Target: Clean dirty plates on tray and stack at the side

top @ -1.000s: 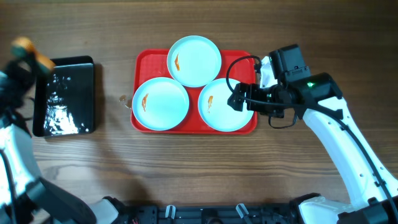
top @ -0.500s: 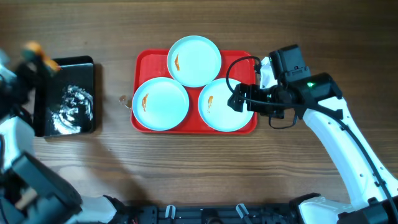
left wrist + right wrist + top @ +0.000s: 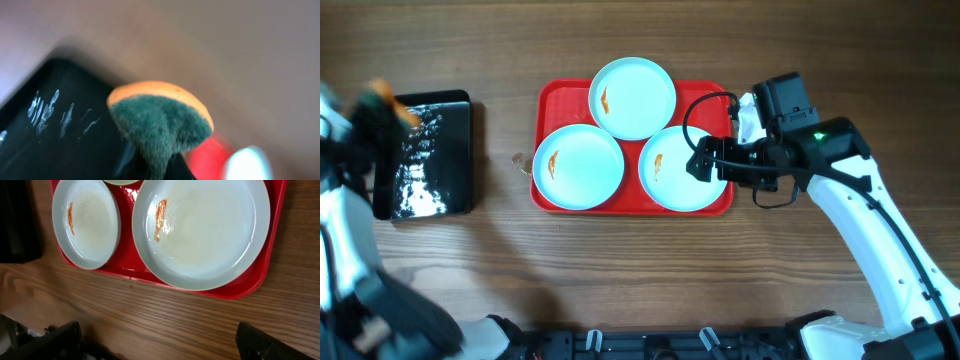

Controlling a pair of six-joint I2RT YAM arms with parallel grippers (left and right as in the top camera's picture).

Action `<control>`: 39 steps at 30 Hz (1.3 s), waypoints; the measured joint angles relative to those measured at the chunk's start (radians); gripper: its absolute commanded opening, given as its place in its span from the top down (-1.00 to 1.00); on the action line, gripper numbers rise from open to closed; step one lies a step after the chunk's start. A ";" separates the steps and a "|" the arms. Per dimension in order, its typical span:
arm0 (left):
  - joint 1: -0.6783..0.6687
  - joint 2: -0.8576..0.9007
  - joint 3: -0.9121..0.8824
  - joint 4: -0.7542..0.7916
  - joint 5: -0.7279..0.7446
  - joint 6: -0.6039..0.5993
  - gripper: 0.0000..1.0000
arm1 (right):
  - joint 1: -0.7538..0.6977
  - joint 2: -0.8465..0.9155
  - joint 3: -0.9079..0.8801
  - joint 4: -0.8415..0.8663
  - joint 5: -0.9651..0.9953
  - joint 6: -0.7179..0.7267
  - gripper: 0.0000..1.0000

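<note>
Three pale blue plates lie on the red tray (image 3: 552,100): a far one (image 3: 632,97), a left one (image 3: 578,165) and a right one (image 3: 670,170), each with an orange smear. My right gripper (image 3: 706,160) hangs open and empty over the right plate's right edge. In the right wrist view its fingers (image 3: 160,345) spread wide over the wood, in front of the right plate (image 3: 200,230), the left plate (image 3: 87,222) and the tray (image 3: 250,287). My left gripper (image 3: 375,108) is shut on an orange and green sponge (image 3: 160,117) at the black tray's far left corner.
A glossy black tray (image 3: 420,155) with wet streaks lies left of the red tray, and it also shows in the left wrist view (image 3: 50,130). A small brown speck (image 3: 517,158) lies on the wood between the two trays.
My left gripper with the sponge has shifted a little near the black tray's far left corner, and the wet streaks in that tray have changed shape. The right arm has not moved.
</note>
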 measured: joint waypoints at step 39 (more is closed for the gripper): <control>-0.107 0.013 0.045 -0.058 -0.108 0.118 0.92 | 0.354 0.272 0.089 0.430 0.010 0.122 -0.82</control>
